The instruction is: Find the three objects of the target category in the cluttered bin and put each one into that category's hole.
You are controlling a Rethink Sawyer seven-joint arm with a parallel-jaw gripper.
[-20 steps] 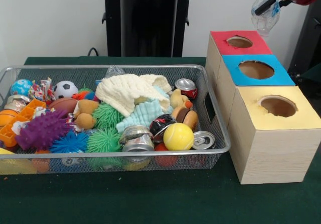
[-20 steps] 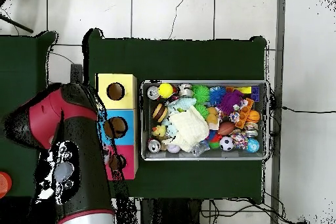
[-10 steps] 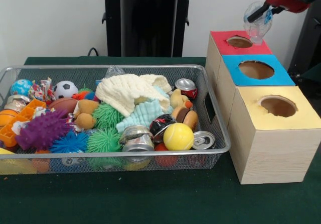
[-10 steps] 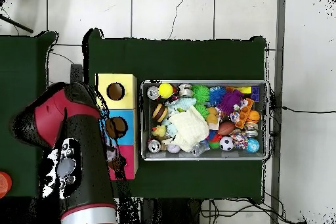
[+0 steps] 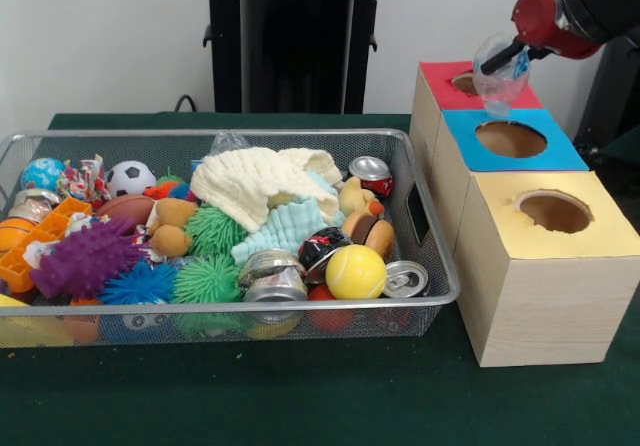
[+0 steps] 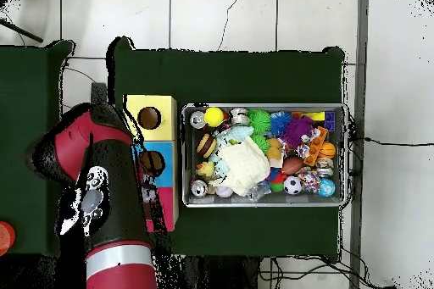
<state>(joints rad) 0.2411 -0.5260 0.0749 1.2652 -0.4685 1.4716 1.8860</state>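
The gripper (image 5: 497,64) holds a clear plastic bottle (image 5: 499,73) w/ jaws clenched on it, above the red box (image 5: 505,94). The hole is approx. under the bottle. Wire bin (image 5: 420,266) sits beside on the bench.

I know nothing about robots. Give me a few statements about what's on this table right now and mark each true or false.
1. A clear plastic bottle hangs above the red-topped box. True.
2. The three boxes all have blue tops. False: the tops are red, blue and yellow.
3. A yellow ball lies in the wire bin. True.
4. The bin is nearly empty. False: it is crowded with toys, cans and a cream cloth.
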